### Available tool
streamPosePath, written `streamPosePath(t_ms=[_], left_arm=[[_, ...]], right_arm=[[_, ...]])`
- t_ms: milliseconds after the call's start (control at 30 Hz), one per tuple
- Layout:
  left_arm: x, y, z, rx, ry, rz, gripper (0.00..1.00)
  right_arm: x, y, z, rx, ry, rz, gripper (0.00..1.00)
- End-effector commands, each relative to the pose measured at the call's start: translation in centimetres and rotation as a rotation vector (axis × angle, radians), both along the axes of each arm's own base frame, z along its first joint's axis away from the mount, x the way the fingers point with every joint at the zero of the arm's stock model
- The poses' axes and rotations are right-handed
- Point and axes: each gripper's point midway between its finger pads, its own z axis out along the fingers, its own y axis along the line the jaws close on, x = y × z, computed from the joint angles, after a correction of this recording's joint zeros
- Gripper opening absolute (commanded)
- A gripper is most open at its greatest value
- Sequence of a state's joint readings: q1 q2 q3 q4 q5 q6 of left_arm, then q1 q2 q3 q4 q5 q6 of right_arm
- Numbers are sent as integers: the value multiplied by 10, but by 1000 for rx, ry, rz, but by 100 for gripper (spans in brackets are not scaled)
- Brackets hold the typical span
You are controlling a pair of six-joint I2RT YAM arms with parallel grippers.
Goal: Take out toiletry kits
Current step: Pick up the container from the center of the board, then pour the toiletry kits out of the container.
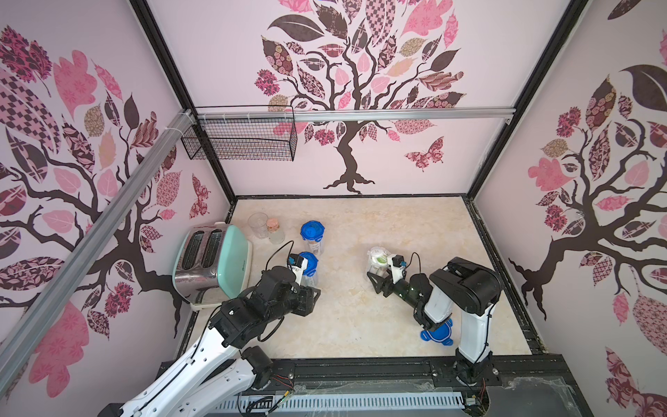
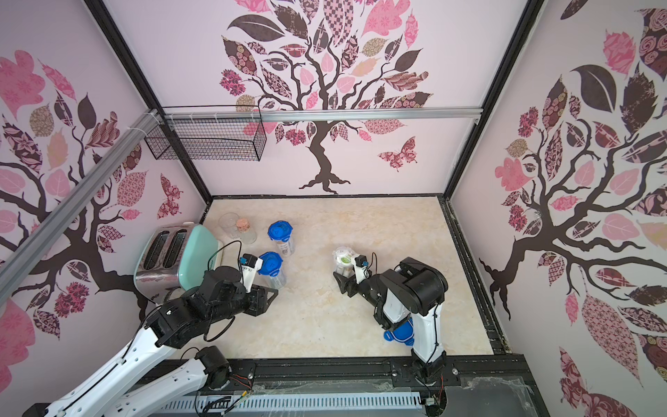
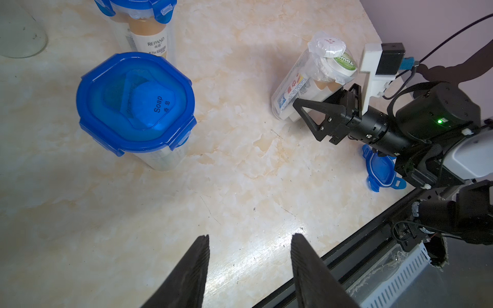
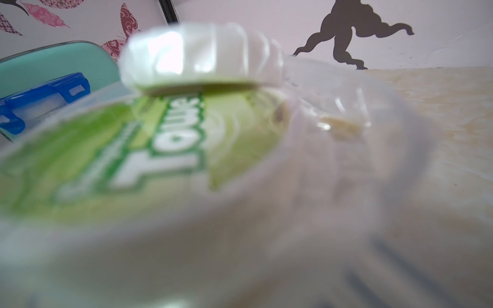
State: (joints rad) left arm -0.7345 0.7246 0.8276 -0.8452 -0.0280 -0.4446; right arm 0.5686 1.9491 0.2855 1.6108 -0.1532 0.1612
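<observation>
An open clear canister (image 1: 377, 261) (image 3: 306, 88) stands right of centre, holding a toiletry kit: a round white tub (image 3: 326, 44) on top, a green-labelled tub (image 3: 345, 62) (image 4: 133, 149) and a toothpaste tube (image 3: 293, 88). My right gripper (image 1: 379, 278) straddles the canister's lower wall, one finger (image 3: 317, 114) in front and the other hidden behind; contact is unclear. Its blue lid (image 1: 436, 334) lies by the right arm's base. Two closed blue-lidded canisters (image 1: 312, 231) (image 3: 136, 98) with kits inside stand left of centre. My left gripper (image 3: 249, 240) hangs open and empty beside the nearer one.
A mint and chrome toaster (image 1: 213, 263) stands at the left edge. Behind it are a clear glass (image 1: 258, 224) and a cork-stoppered jar (image 1: 274, 229). A wire basket (image 1: 242, 137) hangs on the back wall. A black rail (image 1: 361, 368) runs along the front edge.
</observation>
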Motion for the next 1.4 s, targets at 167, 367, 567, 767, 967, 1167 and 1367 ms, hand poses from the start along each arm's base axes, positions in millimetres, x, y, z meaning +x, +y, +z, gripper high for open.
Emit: streamPosePath(t_ms=[167,367,567,767,967,1167,1367], left_arm=[[1,-2,4,-19,-17,-10,53],[0,-2,11,-37,-38,-16,53],[-4,-8,21,-75,-51,-50,51],[-5,-11,32,-123,-74,-52,49],[-8,-31,36,-174,-108,-88,47],[-13,-67,21,-172,-85,-163,46],[-14,-90,10,-145,-97,-220,47]], right_arm=[[-17,-8,33,98,10,-6,70],[-33,-18,29,104,129,-19,69],[-51,-27,30,109,191,-20,69],[-70,-37,30,106,242,-16,69],[-91,-49,32,151,301,-23,68],[-104,-57,41,211,355,-39,68],[-110,-63,31,239,438,-72,68]])
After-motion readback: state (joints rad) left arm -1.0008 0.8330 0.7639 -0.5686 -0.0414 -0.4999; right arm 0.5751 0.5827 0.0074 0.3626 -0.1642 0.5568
